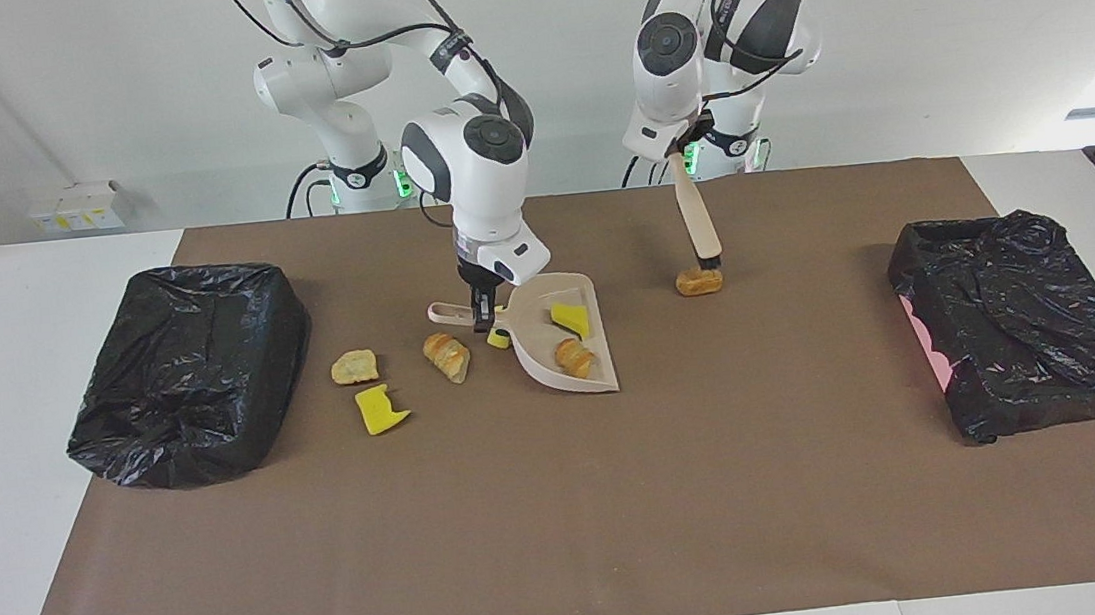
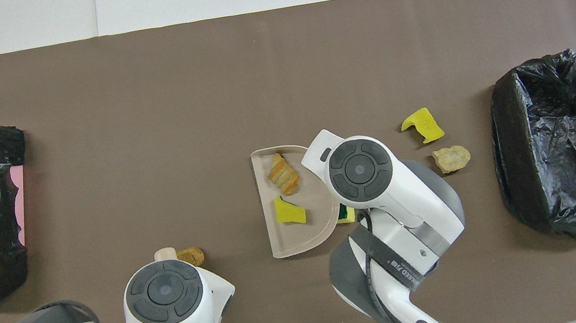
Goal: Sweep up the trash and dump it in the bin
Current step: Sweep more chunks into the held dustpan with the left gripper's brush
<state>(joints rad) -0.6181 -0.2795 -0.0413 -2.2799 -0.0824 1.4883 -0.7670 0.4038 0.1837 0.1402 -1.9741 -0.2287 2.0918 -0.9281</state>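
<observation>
Fingers of my left gripper [image 1: 677,156] are closed tight on the top of the brush [image 1: 698,218]. The brush hangs down at a slant from them. Its black bristle end sits right at the round bread chunk [image 1: 699,281], and I cannot tell if they touch. From above, the arm hides these fingers, and I see only the tip of the brush [image 2: 165,254] with the chunk [image 2: 191,255] just beside it.

Fingers of my right gripper [image 1: 481,316] are pinched shut on the handle of the dustpan [image 1: 538,364], low down at the table. Only the facing view shows this grip, because from above the wrist covers it. A green-and-yellow sponge bit [image 1: 498,338] lies just beside these fingers, against the pan. The view from above shows its green side [image 2: 346,214].

Inside the dustpan [image 2: 306,237] lie a yellow sponge bit [image 2: 290,211] and a striped bread chunk [image 2: 283,174], close but apart.

A little way from the right fingers, toward the right arm's end of the table, a long bread chunk [image 1: 448,355] lies on the brown mat [image 1: 567,507]. The view from above hides it under the arm. Farther that way are a pale bread chunk [image 1: 354,366] and a notched yellow sponge bit [image 1: 380,409]. Both show from above too.

Farthest out, a black-bagged bin [image 1: 187,372] sits at that end. A second black-bagged bin [image 1: 1021,322] sits at the left arm's end, with a bit of pink showing.
</observation>
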